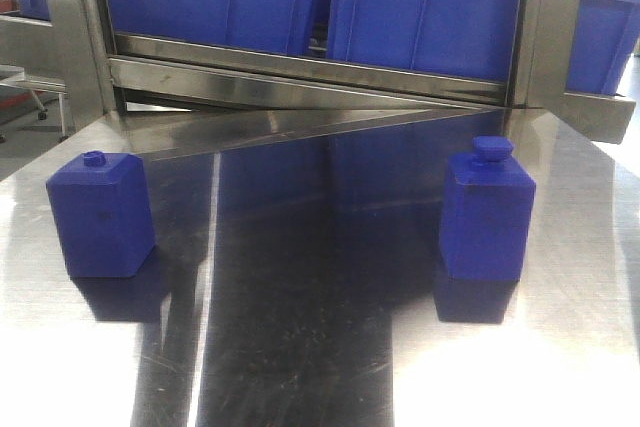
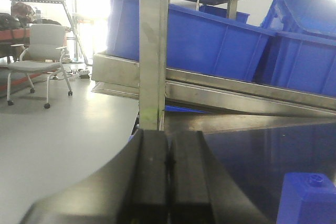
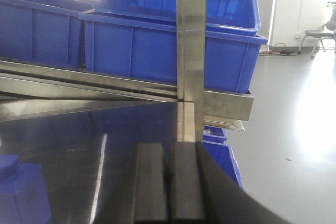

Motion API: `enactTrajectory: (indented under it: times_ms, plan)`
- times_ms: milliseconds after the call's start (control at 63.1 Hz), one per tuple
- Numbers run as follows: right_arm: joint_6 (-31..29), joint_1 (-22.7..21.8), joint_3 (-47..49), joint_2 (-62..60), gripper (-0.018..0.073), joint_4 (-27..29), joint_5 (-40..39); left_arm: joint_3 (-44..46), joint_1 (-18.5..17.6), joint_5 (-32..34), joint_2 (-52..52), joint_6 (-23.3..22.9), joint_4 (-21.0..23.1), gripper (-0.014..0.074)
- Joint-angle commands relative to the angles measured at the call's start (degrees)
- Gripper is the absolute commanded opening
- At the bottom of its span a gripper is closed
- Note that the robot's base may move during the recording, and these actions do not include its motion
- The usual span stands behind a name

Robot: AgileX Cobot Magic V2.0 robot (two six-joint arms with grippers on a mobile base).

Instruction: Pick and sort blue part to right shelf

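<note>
Rack: a stainless-steel rack (image 1: 300,59) spans the back, with flat brushed rails set on a slant and square upright posts.
Tabletop: a polished steel tabletop (image 1: 100,367) with fine scratches, glossy enough to show the blue above it as a dark band.
Bins: large blue plastic bins (image 1: 430,7) with ribbed walls sit side by side on the rack's rails.
Chair: a pale grey office chair on castors (image 2: 39,61) stands on the smooth floor, well off to the rack's left.
Left gripper: the left gripper (image 2: 168,148) has matte black fingers pressed flat together, with nothing between them.
Right gripper: the right gripper (image 3: 168,156) is the same, its black pads closed and empty.
Task block: the dark-blue plastic bottle-shaped block (image 1: 487,212) has a squarish body, sloped shoulders and a chunky cap. It stands upright on the tabletop's right side, in front of the rack, and nothing is touching it.
Other block: a squatter dark-blue block with a small round ring on top (image 1: 100,215) stands upright on the left, well apart.
</note>
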State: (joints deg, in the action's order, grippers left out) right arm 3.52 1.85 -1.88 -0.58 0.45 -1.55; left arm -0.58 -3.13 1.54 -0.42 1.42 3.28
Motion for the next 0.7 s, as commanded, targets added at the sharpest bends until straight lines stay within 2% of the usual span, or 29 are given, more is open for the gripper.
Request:
enactTrajectory:
  times_ms: [0, 523, 618, 681]
  plan:
    - [0.0, -0.2, 1.4, -1.2, 0.0055, -0.5, -5.5, -1.1, -0.4, 5.0, -1.1, 0.1, 0.5, 0.0136]
    - [0.0, -0.2, 2.5, -1.2, 0.0055, -0.8, -5.4, -1.1, -0.4, 5.0, -1.1, 0.1, 0.5, 0.0136]
    - [0.0, -0.2, 5.3, -1.2, 0.0055, -0.9, -3.1, -1.1, -0.4, 5.0, -1.1, 0.1, 0.5, 0.0136]
    - [0.0, -0.2, 8.4, -1.1, 0.0055, -1.8, 1.6, -1.1, -0.4, 5.0, -1.1, 0.1, 0.5, 0.0136]
